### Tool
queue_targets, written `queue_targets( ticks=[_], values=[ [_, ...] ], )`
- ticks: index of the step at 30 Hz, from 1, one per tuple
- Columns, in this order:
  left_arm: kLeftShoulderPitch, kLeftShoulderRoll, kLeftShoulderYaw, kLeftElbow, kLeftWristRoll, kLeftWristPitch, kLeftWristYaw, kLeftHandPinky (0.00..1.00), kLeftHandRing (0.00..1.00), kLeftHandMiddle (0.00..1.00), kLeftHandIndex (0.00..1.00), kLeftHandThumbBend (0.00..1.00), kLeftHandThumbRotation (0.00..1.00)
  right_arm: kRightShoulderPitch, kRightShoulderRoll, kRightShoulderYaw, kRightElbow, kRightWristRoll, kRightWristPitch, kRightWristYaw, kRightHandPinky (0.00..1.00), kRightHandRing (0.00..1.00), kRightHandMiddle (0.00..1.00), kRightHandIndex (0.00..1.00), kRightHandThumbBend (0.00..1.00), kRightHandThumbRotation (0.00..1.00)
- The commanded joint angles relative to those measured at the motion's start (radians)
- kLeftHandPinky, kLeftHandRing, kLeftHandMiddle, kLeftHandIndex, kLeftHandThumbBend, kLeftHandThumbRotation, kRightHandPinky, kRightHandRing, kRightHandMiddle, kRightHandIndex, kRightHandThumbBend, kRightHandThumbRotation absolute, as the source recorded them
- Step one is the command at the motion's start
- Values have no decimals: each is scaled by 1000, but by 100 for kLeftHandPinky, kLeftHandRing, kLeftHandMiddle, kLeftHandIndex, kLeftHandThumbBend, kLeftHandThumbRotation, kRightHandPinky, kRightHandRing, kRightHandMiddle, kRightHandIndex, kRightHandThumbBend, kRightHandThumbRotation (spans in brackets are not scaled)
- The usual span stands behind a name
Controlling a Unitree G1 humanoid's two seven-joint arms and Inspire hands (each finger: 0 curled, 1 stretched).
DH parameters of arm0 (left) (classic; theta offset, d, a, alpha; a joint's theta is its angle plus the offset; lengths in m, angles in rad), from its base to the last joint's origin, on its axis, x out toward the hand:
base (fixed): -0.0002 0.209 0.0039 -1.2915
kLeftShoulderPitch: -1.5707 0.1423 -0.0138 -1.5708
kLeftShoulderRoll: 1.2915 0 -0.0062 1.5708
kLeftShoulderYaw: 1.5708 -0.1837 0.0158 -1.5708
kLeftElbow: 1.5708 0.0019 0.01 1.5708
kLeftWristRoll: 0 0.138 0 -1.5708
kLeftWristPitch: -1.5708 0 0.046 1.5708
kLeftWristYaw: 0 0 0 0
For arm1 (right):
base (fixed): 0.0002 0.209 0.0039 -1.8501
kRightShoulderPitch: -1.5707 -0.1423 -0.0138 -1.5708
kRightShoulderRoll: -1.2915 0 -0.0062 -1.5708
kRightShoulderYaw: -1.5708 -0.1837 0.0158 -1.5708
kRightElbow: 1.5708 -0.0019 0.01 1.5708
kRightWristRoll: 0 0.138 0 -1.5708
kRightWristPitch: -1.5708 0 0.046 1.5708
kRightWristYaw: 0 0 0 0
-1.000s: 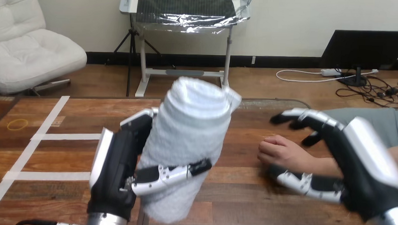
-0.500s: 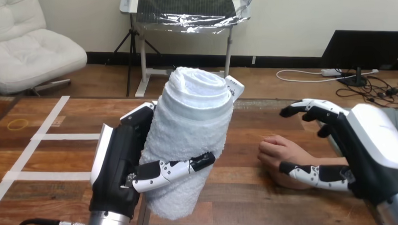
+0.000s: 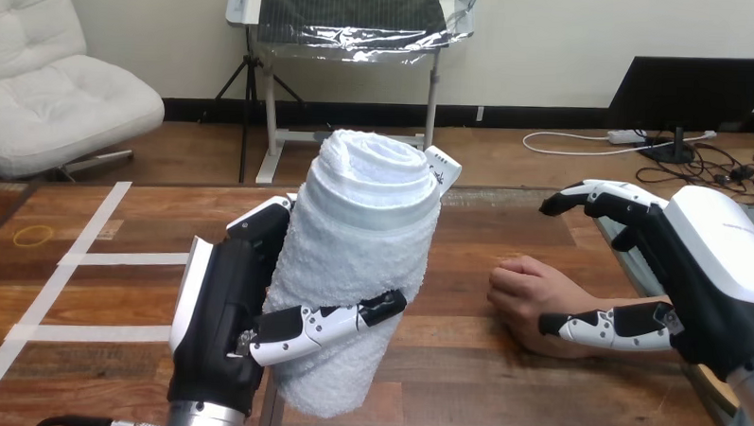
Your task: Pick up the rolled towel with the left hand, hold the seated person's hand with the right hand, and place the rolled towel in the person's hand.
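Left hand clasping rolled towel, right hand open beside person's hand, wrist half-hidden

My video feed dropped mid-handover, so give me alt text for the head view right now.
The left hand grips the rolled towel upright above the wooden table, fingers and thumb curled round it. At the right, the right hand hangs open over the person's wrist, not closed on it; the person's hand rests on the table as a loose fist.
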Motion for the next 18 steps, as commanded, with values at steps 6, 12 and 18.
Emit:
queue_targets(
  ticks=[6, 12, 18],
  values=[
    [-36, -19, 25, -15, -6, -38, -1, 40, 41, 45, 51, 63, 6, -62, -14, -20, -65, 9, 29, 17, 60, 80, 85, 76, 82, 0],
    [-39, -18, 29, -7, -9, -47, -6, 40, 42, 45, 51, 63, 6, -71, -19, -14, -78, -9, 57, 34, 63, 82, 85, 77, 82, 0],
    [-43, -16, 36, 2, -4, -58, -8, 39, 41, 45, 52, 62, 5, -89, -37, -5, -83, -44, 100, 71, 66, 84, 86, 77, 83, 0]
  ],
)
